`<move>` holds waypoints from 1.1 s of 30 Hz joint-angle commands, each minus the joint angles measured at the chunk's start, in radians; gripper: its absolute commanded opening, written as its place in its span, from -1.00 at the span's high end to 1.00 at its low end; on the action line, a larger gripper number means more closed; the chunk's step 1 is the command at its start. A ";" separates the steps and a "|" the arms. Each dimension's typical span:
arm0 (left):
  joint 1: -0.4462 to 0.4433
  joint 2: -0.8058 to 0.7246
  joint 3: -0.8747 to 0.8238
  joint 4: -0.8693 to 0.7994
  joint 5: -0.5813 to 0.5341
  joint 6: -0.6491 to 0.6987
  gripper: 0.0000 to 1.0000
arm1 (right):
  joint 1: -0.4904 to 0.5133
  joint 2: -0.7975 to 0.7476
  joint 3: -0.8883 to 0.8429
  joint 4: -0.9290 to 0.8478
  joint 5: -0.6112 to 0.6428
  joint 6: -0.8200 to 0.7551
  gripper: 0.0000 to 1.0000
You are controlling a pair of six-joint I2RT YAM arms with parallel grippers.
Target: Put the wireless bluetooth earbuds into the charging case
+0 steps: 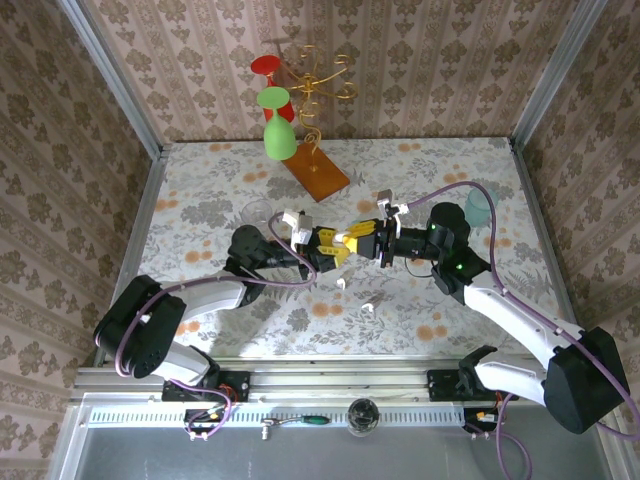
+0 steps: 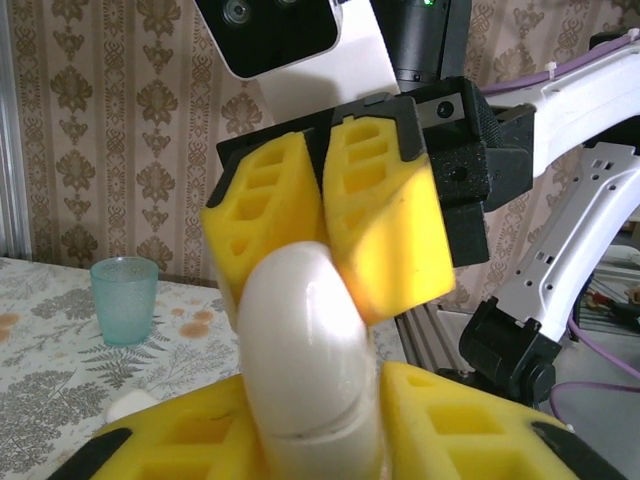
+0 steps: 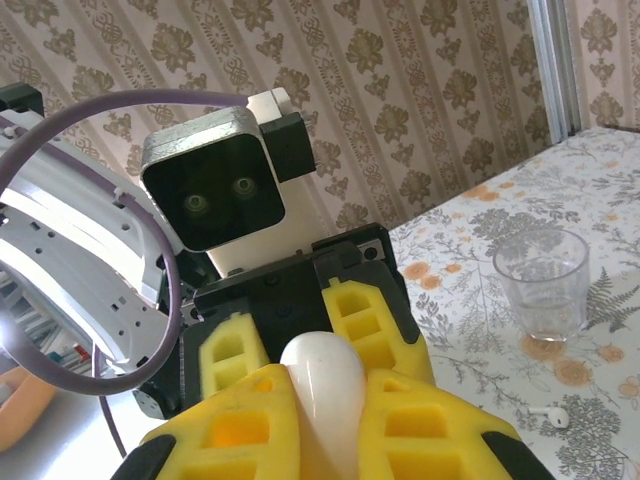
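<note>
Right tool pinches white charging case [image 2: 300,340] midair, left tool closing around it; case ends hidden inside grips.

Glossy white pebble-shaped charging case [image 2: 305,350], clamped midair between yellow fingers [image 2: 390,230], two tiny white earbuds [image 1: 341,285] loose on the counter [image 1: 200,190]

Glossy, smooth white plastic case [image 2: 305,350], matt yellow ribbed fingers [image 2: 385,230], clear glossy tumbler [image 3: 540,285], matt floral-printed tablecloth [image 3: 470,235]

The white-shelled, black-jointed left arm [image 1: 208,296] and right arm [image 1: 515,320] each trail a purple cable [image 3: 100,103] and end in yellow hollow-celled foam jaws (black-backed, under boxy cameras).
</note>
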 commanded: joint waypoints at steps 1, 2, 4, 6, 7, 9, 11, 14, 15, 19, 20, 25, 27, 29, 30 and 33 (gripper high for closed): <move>-0.004 0.006 0.015 0.048 0.003 -0.014 0.53 | -0.002 0.000 -0.008 0.046 -0.023 0.011 0.84; -0.004 0.009 0.016 0.048 0.004 -0.015 0.64 | -0.002 -0.002 -0.009 0.044 -0.021 0.010 0.83; -0.004 0.013 0.013 0.047 0.008 -0.013 0.82 | -0.002 -0.004 -0.009 0.036 -0.011 0.005 0.79; -0.003 0.016 0.011 0.044 0.008 -0.011 0.83 | -0.002 -0.008 -0.009 0.034 -0.004 0.004 0.77; -0.003 0.017 0.011 0.043 0.009 -0.013 0.78 | -0.002 -0.010 -0.009 0.033 -0.004 0.002 0.77; -0.003 0.021 0.011 0.040 0.004 -0.016 0.49 | -0.002 -0.011 -0.005 0.027 -0.006 -0.001 0.79; -0.002 0.025 0.014 0.040 0.008 -0.020 0.41 | -0.002 -0.012 -0.003 0.027 -0.009 -0.002 0.79; -0.003 0.033 0.018 0.040 0.009 -0.022 0.40 | -0.002 -0.011 -0.003 0.030 -0.010 -0.001 0.80; -0.003 0.035 0.019 0.040 0.010 -0.023 0.37 | -0.002 -0.011 -0.003 0.033 -0.010 0.001 0.80; -0.003 0.041 0.020 0.042 0.010 -0.030 0.31 | -0.002 -0.019 -0.004 0.035 -0.011 0.003 0.80; -0.002 0.040 0.020 0.042 0.010 -0.032 0.32 | -0.003 -0.021 -0.003 0.028 -0.012 -0.001 0.80; -0.003 0.025 0.022 0.042 0.011 -0.031 0.44 | -0.002 -0.020 -0.004 0.010 -0.015 -0.011 0.80; -0.003 0.019 0.025 0.043 0.011 -0.031 0.36 | -0.002 -0.018 -0.005 0.008 -0.015 -0.015 0.80; -0.002 0.014 0.025 0.040 0.010 -0.031 0.29 | -0.001 -0.018 -0.005 0.007 -0.015 -0.014 0.79; -0.002 0.015 0.025 0.039 0.009 -0.030 0.29 | -0.002 -0.018 -0.004 0.006 -0.016 -0.015 0.80; -0.002 0.017 0.028 0.033 0.010 -0.031 0.30 | -0.001 -0.016 -0.001 0.001 -0.019 -0.020 0.80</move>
